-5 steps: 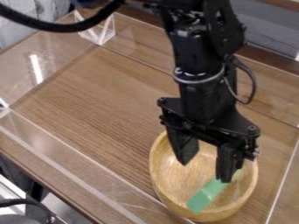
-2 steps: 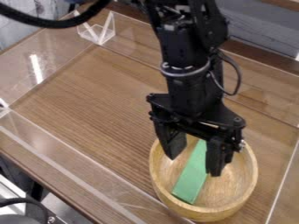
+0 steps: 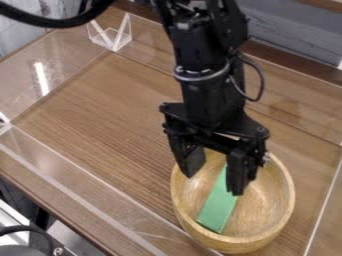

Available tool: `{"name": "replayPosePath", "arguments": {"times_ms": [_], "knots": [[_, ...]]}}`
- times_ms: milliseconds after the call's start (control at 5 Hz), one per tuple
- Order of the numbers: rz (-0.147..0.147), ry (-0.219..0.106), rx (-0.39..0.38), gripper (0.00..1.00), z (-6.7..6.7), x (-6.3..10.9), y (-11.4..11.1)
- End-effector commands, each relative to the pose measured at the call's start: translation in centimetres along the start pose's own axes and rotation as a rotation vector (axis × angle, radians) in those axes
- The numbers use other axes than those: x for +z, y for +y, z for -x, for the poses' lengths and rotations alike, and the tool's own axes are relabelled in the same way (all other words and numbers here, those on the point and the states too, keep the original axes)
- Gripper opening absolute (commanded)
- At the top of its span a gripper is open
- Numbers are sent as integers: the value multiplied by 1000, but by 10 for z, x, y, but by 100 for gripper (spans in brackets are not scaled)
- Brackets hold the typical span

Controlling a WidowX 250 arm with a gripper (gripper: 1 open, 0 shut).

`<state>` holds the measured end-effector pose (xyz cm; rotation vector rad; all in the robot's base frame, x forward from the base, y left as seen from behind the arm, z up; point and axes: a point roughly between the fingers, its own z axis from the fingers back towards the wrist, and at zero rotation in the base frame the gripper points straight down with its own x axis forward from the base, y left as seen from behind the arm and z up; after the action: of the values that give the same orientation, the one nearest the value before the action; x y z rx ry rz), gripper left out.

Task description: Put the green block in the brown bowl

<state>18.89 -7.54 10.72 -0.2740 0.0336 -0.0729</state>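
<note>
Nearest me I see the brown bowl (image 3: 274, 222) on the wooden table (image 3: 107, 110), and the green block (image 3: 218, 203) lies inside it, leaning up the bowl's inner wall, just below the jaws and free of them. My gripper (image 3: 214, 165) hangs over the bowl pointing steeply down, jaws spread wide and gripping nothing. Beyond it, a clear wall (image 3: 80, 50) borders the table.

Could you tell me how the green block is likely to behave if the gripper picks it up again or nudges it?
The green block looks flat-sided and straight, so it is probably rigid and would slide rather than roll. It lies inside the brown bowl, so a nudge would likely shift it along the curved wood. It looks light for its size.
</note>
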Motion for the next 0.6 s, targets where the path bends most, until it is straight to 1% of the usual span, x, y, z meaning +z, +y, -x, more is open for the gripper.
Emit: {"name": "replayPosePath", "arguments": {"times_ms": [0,400], "knots": [[8,-38,-13,100,-7,9,1],[12,-28,-5,100,-6,8,7]]}}
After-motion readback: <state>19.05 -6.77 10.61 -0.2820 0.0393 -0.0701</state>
